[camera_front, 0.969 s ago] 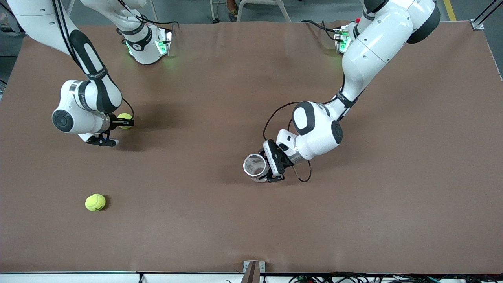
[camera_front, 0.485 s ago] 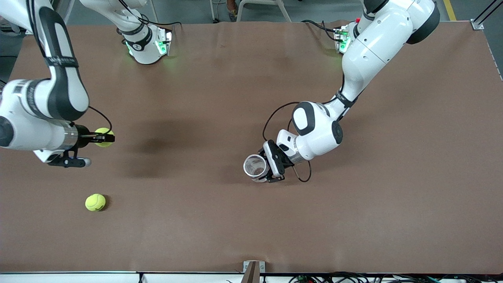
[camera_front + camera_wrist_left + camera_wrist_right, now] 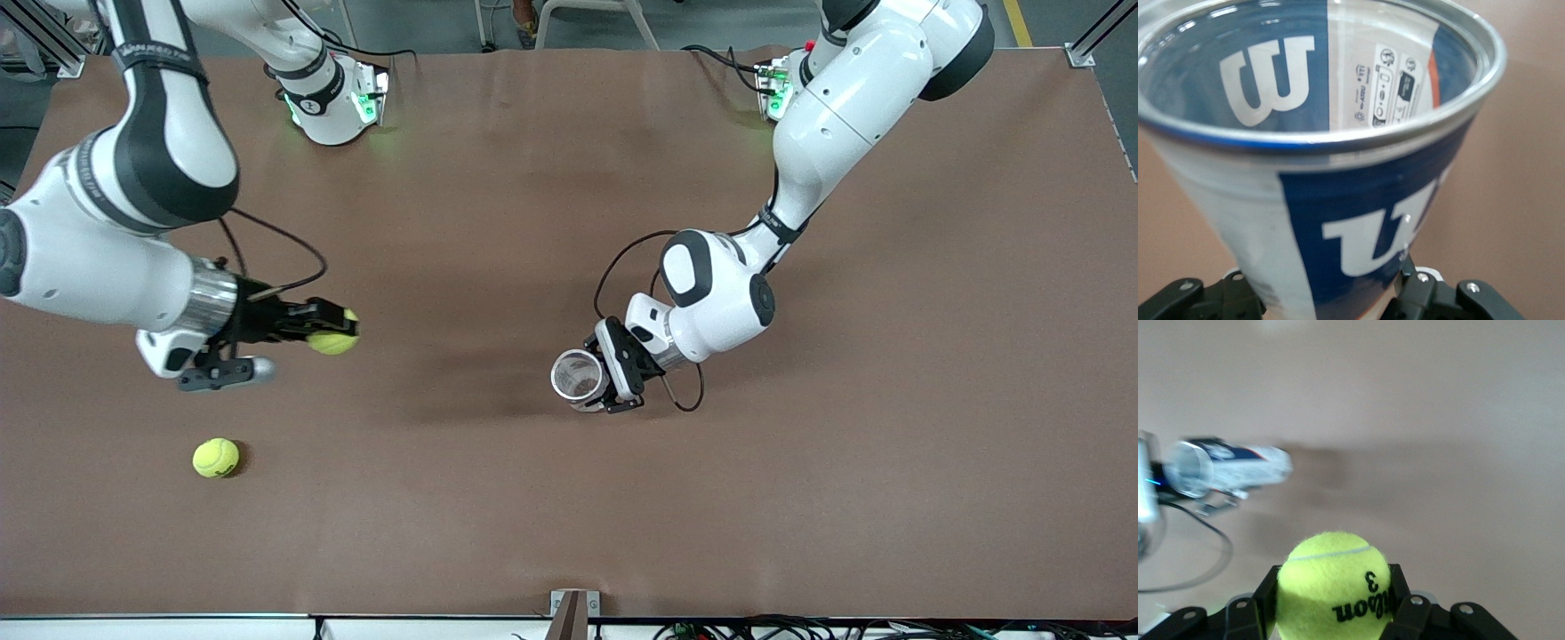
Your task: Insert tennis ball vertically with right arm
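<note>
We hold the tennis ball (image 3: 333, 341) clenched between the fingers of the right tool (image 3: 331, 331), which is airborne over the worktop (image 3: 889, 498) toward the right arm's end. In the right wrist view the ball (image 3: 1333, 585) sits squarely between the two pads, printed numeral facing the camera, so the grip looks centred and stable for a drop.

Outward from this tool, toward the left arm, the can (image 3: 576, 377) is held tilted above the worktop with its open mouth facing up. We judge it is set this way so the ball can go in from directly above. The left tool (image 3: 613, 373) clasps the can by its wall around the middle; in the left wrist view the fingers (image 3: 1425, 293) flank the blue-and-white label, steadying the can (image 3: 1338, 180) against tipping.

A second ball (image 3: 215, 458) lies loose on the worktop, below the right tool and nearer the front camera, not involved.

The can is well apart, so the carry is incomplete.
</note>
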Tool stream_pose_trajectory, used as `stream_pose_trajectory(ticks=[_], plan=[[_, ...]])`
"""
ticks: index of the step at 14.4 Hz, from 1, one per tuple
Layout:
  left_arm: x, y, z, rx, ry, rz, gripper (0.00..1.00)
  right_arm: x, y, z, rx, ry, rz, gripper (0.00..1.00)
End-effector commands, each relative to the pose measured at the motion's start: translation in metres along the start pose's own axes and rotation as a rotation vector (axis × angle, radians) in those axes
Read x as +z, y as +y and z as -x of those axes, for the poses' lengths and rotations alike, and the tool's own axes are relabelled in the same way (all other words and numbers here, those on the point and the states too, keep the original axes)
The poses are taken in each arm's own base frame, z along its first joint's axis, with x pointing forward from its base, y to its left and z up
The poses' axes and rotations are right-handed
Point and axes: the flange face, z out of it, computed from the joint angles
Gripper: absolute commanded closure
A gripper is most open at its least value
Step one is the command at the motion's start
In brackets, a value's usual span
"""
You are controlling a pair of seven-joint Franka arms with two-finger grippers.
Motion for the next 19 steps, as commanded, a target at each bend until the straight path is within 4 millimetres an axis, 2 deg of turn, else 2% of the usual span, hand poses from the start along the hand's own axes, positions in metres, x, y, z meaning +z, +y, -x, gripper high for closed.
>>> stream_pose_trajectory(ticks=[1,2,4,5,6,12,15,17,19], plan=[[0.002,0.000,-0.002,-0.004,0.013,-0.012,0.31,0.044,-0.046,-0.020,-0.030,0.125,-0.065,0.66],[0.002,0.000,-0.002,0.002,0.011,-0.012,0.31,0.063,-0.068,-0.020,-0.057,0.176,-0.064,0.66],[0.001,0.000,-0.003,0.005,0.011,-0.013,0.31,0.092,-0.092,-0.019,-0.021,0.231,-0.078,0.67],[0.001,0.002,-0.003,0.004,0.012,-0.011,0.31,0.112,-0.115,-0.011,0.002,0.238,-0.111,0.67],[0.001,0.001,-0.002,0.002,0.011,-0.012,0.31,0.123,-0.131,-0.006,0.015,0.254,-0.139,0.67],[0.001,0.001,-0.002,0.001,0.011,-0.011,0.31,0.172,-0.160,0.011,0.031,0.245,-0.156,0.67],[0.001,0.001,-0.002,0.001,0.012,-0.012,0.31,0.184,-0.162,0.014,0.027,0.234,-0.150,0.67],[0.001,0.002,-0.003,0.002,0.012,-0.010,0.30,0.179,-0.165,0.011,0.028,0.267,-0.160,0.66],[0.002,0.002,-0.002,0.002,0.011,-0.010,0.30,0.183,-0.164,0.010,0.029,0.271,-0.157,0.66]])
